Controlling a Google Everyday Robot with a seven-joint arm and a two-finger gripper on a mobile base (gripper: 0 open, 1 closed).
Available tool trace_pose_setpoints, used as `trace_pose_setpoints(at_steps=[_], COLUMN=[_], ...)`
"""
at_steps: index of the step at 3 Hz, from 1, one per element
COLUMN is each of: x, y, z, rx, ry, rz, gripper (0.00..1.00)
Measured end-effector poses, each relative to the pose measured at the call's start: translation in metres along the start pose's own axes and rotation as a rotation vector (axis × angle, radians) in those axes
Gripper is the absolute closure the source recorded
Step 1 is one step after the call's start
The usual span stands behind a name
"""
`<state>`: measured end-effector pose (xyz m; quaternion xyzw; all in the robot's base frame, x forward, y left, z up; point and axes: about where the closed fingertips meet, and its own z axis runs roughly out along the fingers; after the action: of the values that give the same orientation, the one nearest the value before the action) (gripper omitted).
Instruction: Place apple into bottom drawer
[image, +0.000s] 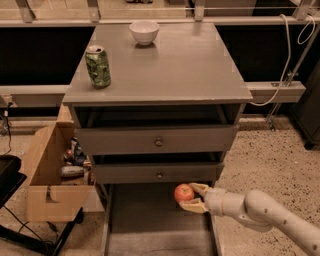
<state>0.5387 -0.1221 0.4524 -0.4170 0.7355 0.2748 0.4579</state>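
The red-orange apple (183, 192) is held in my gripper (192, 196), whose two pale fingers close on it from the right. My arm reaches in from the lower right. The apple hangs above the right part of the open bottom drawer (150, 220), a wide shallow grey tray pulled out from the grey cabinet. It sits just under the front of the middle drawer (157, 172).
A green can (98, 66) and a white bowl (144, 32) stand on the cabinet top (170, 65). The top drawer (157, 140) is slightly open. An open cardboard box (50, 175) with clutter stands to the left. A cable hangs at the right.
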Motion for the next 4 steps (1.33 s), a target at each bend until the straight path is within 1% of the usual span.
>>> trace_pose_setpoints(at_steps=[1, 2, 3, 4], x=[0.033, 0.066, 0.09, 0.09], y=[0.01, 0.02, 0.03, 0.03], z=[0.04, 0.081, 0.119, 0.119], rx=[-0.027, -0.074, -0.139, -0.139], ry=[-0.024, -0.02, 0.024, 0.024], rz=[-0.011, 0.008, 0.069, 0.069], gripper=[1.0, 1.0, 1.0, 1.0])
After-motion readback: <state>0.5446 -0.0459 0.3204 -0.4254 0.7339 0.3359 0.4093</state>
